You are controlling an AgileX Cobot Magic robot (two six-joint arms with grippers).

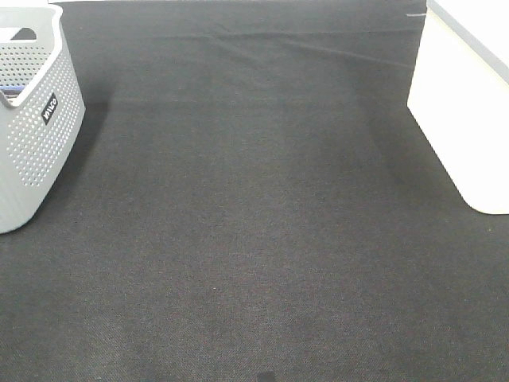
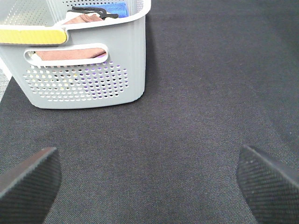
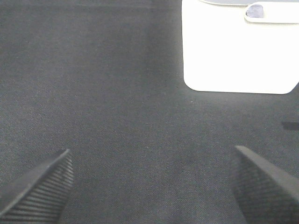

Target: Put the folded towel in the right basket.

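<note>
The right basket [image 1: 465,111] is a plain white bin at the right edge of the exterior view; it also shows in the right wrist view [image 3: 238,51]. Folded towels, pinkish brown [image 2: 70,53] and blue [image 2: 117,9], lie inside the grey perforated basket [image 2: 88,79] in the left wrist view. No towel lies on the dark cloth. My left gripper [image 2: 149,182] is open and empty, a short way in front of the grey basket. My right gripper [image 3: 149,184] is open and empty, a short way from the white basket. Neither arm shows in the exterior view.
The grey perforated basket [image 1: 32,119] stands at the left edge of the dark cloth-covered table [image 1: 254,239]. A yellow strip [image 2: 30,36] lies across its rim in the left wrist view.
</note>
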